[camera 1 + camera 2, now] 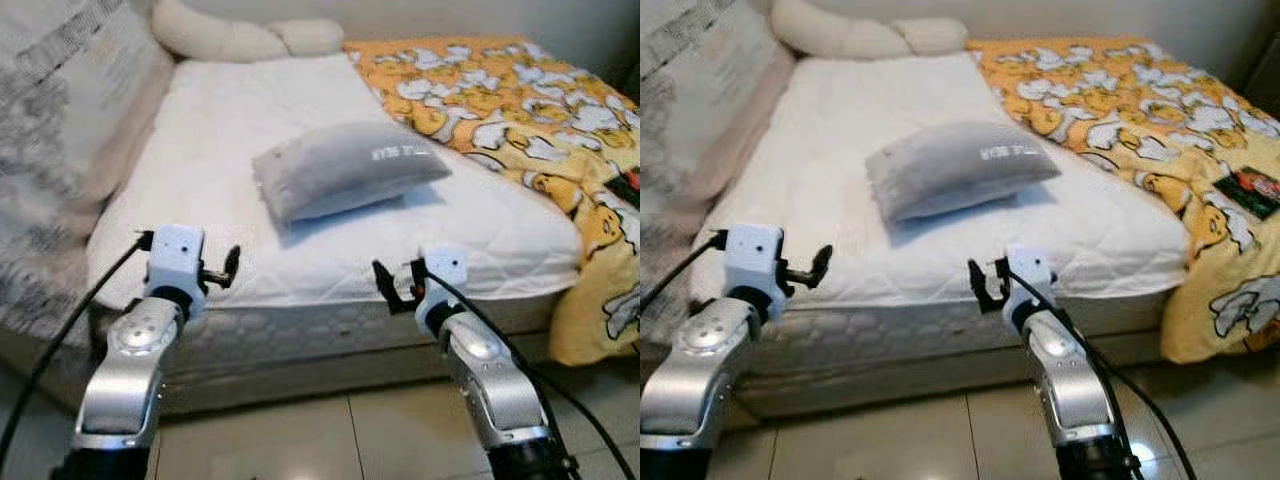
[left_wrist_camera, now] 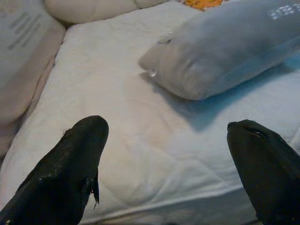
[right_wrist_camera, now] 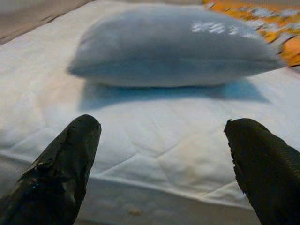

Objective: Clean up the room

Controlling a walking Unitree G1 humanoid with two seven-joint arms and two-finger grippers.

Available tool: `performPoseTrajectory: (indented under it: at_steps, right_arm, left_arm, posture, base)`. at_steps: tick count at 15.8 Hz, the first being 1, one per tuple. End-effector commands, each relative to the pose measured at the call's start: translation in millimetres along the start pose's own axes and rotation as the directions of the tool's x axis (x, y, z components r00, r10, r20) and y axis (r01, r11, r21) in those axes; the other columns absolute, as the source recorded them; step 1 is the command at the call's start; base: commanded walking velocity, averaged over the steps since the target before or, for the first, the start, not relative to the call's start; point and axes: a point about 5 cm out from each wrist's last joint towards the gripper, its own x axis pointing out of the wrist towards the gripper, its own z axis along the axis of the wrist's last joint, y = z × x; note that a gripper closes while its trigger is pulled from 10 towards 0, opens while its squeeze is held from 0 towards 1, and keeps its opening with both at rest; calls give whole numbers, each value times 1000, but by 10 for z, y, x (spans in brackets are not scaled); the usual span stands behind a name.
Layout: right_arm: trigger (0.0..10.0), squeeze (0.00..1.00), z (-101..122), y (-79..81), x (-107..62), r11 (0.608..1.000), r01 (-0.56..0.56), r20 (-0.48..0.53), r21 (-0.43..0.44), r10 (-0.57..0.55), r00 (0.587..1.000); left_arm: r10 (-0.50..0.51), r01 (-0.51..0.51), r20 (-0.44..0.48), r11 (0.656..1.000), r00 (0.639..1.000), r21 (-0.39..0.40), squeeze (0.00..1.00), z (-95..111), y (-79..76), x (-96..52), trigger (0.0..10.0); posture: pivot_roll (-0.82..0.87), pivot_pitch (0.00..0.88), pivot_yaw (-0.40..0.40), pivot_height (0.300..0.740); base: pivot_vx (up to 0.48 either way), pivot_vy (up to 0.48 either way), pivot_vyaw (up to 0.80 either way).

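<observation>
The left gripper (image 1: 232, 266) and right gripper (image 1: 384, 284) are hovering at the near edge of the mattress (image 1: 250, 160), both with fingers spread wide and empty. Farther in, the grey pillow (image 1: 345, 165) is lying mid-bed, near neither gripper. A short reach is risking a pinch of mattress cover rather than pillow. The yellow blanket (image 1: 520, 110) is running off-frame; a dark object on it is probably too blurred to identify.

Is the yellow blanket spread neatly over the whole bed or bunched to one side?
Bunched to one side. The yellow blanket covers the bed's right part and hangs over its edge, leaving the white mattress bare.
</observation>
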Motion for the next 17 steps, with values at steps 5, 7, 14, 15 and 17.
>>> performPoseTrajectory:
  at_steps: [5, 7, 14, 15, 17]
  right_arm:
    - [10000, 0, -27, -150, -18, 999, 39, -6, 18, -39, 999]
    - [10000, 0, -28, -150, -18, 999, 37, -5, 25, -37, 999]
    - [10000, 0, -52, -145, -33, 998, 25, -17, 49, -24, 1000]
    - [10000, 0, -50, -147, -33, 998, 24, -17, 50, -24, 1000]
    - [10000, 0, -51, -151, -34, 998, 25, -18, 52, -24, 1000]
  left_arm:
    - [-23, 23, 11, 1000, 1000, 5, 0, 26, -76, 26, 10000]
    - [-23, 23, 12, 1000, 1000, 5, 0, 29, -75, 26, 10000]
    - [-19, 19, 7, 1000, 1000, 3, 0, 21, -64, 20, 10000]
    - [-18, 18, 6, 1000, 1000, 3, 0, 21, -63, 20, 10000]
    - [-17, 17, 6, 1000, 1000, 3, 0, 18, -62, 20, 10000]
  posture:
    - [-23, 0, 10, 740]
    - [-24, 0, 12, 740]
    - [-23, 0, 14, 740]
    - [-23, 0, 14, 740]
    - [-24, 0, 15, 740]
  base:
    - [280, 0, 0]
    - [277, 0, 0]
    - [276, 0, 0]
    - [274, 0, 0]
    - [272, 0, 0]
